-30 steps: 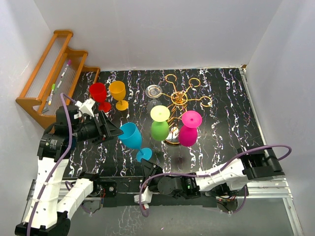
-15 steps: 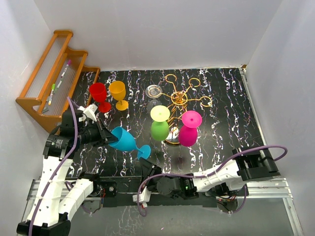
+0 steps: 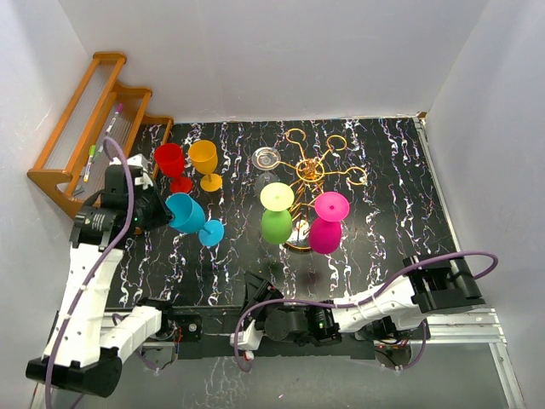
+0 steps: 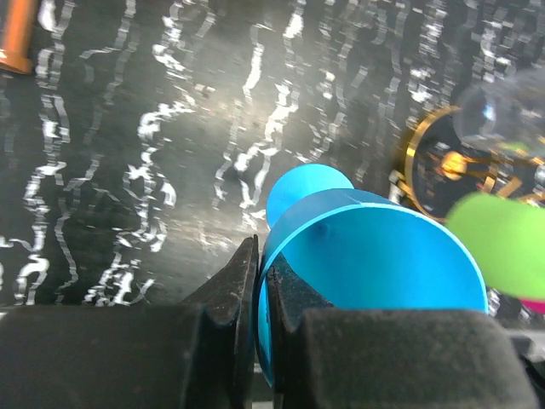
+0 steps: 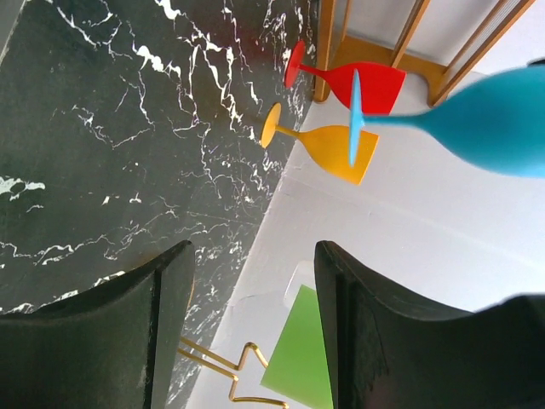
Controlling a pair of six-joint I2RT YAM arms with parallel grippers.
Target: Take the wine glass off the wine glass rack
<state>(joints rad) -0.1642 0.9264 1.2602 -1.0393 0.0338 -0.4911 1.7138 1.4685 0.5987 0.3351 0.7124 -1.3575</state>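
Observation:
In the top view the blue wine glass (image 3: 183,213) hangs tilted above the table's left side, foot pointing right. My left gripper (image 3: 160,213) is shut on its rim. The left wrist view shows the blue glass (image 4: 375,247) with its wall pinched between the jaws of that gripper (image 4: 262,273). The gold wine glass rack (image 3: 311,170) stands mid-table, with a green glass (image 3: 276,223), a pink glass (image 3: 326,232) and a clear glass (image 3: 266,158) at it. My right gripper (image 3: 253,290) is open near the front edge and holds nothing; its wrist view (image 5: 255,281) looks past the blue glass (image 5: 494,119).
A red glass (image 3: 170,159) and an orange glass (image 3: 203,158) stand upright just behind the blue one. An orange wooden shelf (image 3: 94,128) with pens leans in the back left corner. White walls close the table on three sides.
My left gripper shut on the blue glass's rim and carried it left and back toward the red glass. My right gripper opened, came off the glass's foot and stayed near the front edge.

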